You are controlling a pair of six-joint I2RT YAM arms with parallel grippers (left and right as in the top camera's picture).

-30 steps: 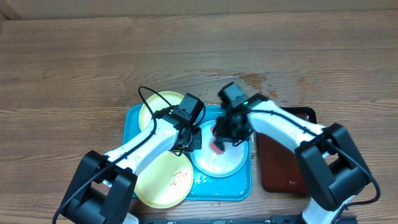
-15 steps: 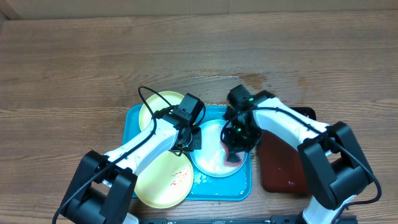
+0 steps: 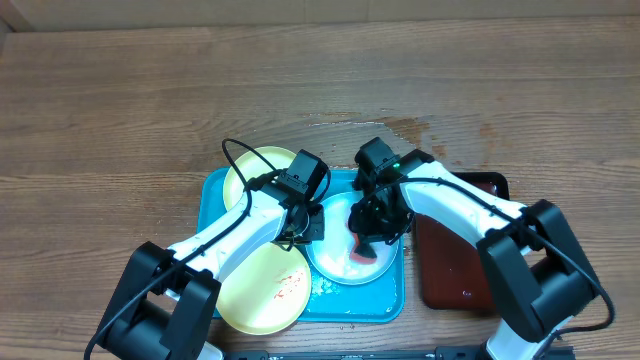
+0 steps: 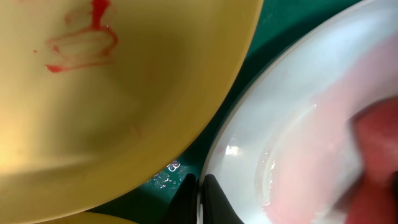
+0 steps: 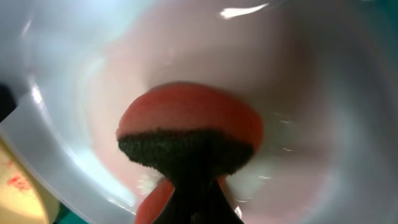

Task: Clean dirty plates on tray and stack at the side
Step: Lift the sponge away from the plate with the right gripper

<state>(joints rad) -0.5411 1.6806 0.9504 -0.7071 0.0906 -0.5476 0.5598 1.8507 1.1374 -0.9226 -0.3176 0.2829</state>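
Observation:
The turquoise tray (image 3: pixel 214 189) holds three plates. A white plate (image 3: pixel 340 262) lies at its right, wet and tinged pink. My left gripper (image 3: pixel 312 228) is shut on that plate's left rim (image 4: pixel 242 143), its fingertips (image 4: pixel 199 198) pinching the edge. My right gripper (image 3: pixel 373 230) is shut on a red sponge (image 3: pixel 361 250) with a dark scouring side (image 5: pixel 186 152), pressed into the plate's bowl (image 5: pixel 311 93). One yellow-green plate (image 3: pixel 252 170) sits at the tray's back left. Another (image 3: pixel 255 295), with red smears (image 4: pixel 81 46), overhangs the front left.
A dark red-brown tray (image 3: pixel 455 265) lies right of the turquoise tray, under my right arm. A wet patch (image 3: pixel 400 128) shines on the wooden table behind the trays. Droplets sit on the tray floor (image 4: pixel 168 180) between the plates.
My right gripper swept the sponge across the white plate toward its right side, then back a little to the left. The left gripper kept its hold on the rim.

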